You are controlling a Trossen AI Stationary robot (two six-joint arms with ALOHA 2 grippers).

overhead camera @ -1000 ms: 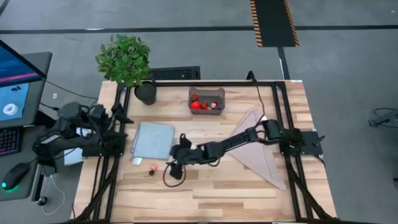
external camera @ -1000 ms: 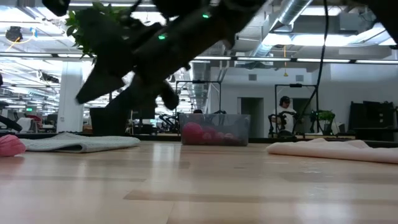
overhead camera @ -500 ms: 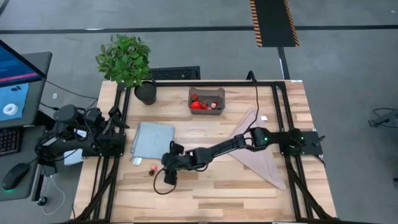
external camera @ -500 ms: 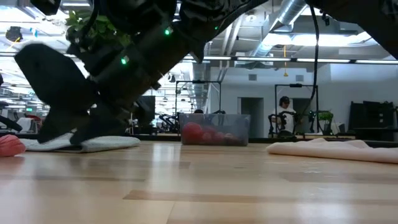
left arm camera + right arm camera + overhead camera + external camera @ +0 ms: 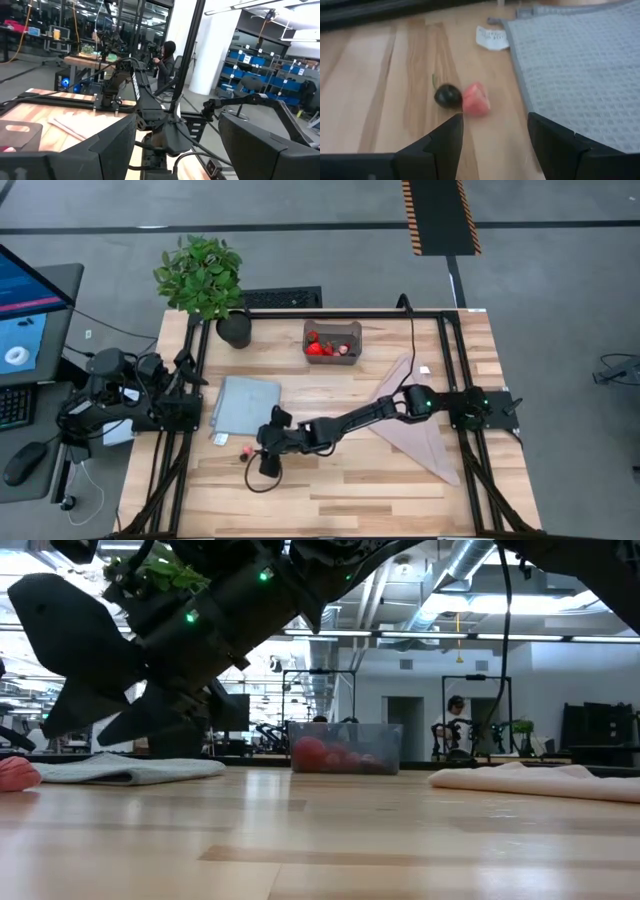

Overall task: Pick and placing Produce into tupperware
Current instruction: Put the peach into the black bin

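From above, the right gripper [image 5: 262, 463] reaches across the table [image 5: 340, 490] to just beside two loose produce pieces [image 5: 244, 452]. The tupperware [image 5: 333, 341] with red fruit stands well apart. The left gripper [image 5: 190, 370] waits at the table's left edge, fingers apart.

At table height, the tupperware [image 5: 345, 748] stands behind.

In the right wrist view, open fingers [image 5: 445, 142] frame a pink piece [image 5: 476, 99] touching a dark cherry [image 5: 448, 95], beside the grey mat [image 5: 580, 70].

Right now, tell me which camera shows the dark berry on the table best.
The right wrist view: the dark berry shows large, touching a pink piece. The high view gives only a speck. The low and left wrist views do not show it.
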